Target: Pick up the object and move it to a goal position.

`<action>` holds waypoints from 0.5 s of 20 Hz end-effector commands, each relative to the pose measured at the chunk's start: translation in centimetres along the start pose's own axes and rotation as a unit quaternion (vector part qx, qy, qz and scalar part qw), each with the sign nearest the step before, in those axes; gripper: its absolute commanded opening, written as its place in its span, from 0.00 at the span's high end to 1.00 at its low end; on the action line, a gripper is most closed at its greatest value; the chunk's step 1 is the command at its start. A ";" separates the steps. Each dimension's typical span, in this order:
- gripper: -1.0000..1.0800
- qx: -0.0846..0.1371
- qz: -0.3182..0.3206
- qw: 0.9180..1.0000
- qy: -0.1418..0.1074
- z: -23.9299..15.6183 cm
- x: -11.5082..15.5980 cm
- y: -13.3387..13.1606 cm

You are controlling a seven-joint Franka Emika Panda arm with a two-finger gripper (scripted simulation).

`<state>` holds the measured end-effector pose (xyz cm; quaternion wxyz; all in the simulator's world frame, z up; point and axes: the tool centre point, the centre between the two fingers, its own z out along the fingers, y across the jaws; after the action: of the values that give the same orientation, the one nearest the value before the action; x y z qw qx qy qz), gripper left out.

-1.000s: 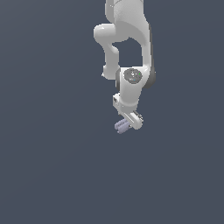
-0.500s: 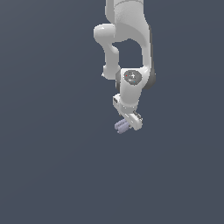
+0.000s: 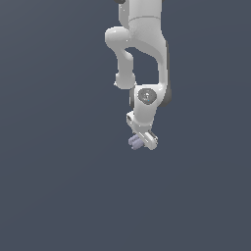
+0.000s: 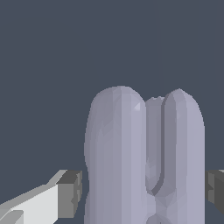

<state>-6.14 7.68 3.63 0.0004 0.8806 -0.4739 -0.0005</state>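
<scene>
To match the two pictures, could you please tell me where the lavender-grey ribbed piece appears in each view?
Exterior view: the ribbed piece sits near the middle, at the arm's end effector.
Wrist view: it fills the lower centre, close up.
Shared landmark: the end effector's fingers flanking it.

Object point(image 3: 135, 142) pale lavender-grey, ribbed; claw point(image 3: 142, 143) white w/ dark grey pads point(image 4: 70, 194); backdrop slate blue-grey.

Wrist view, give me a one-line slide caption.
Close-up of the pale lavender ribbed object standing between the end effector's grey finger pads against plain dark background.
</scene>
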 end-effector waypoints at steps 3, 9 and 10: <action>0.04 0.001 0.000 1.000 0.000 0.6 0.0 -0.1; 1.00 0.001 0.000 1.000 0.000 0.6 0.0 -0.1; 1.00 0.001 0.000 1.000 0.000 0.6 0.0 -0.1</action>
<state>-5.99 7.75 3.12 -0.0007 0.8805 -0.4740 0.0006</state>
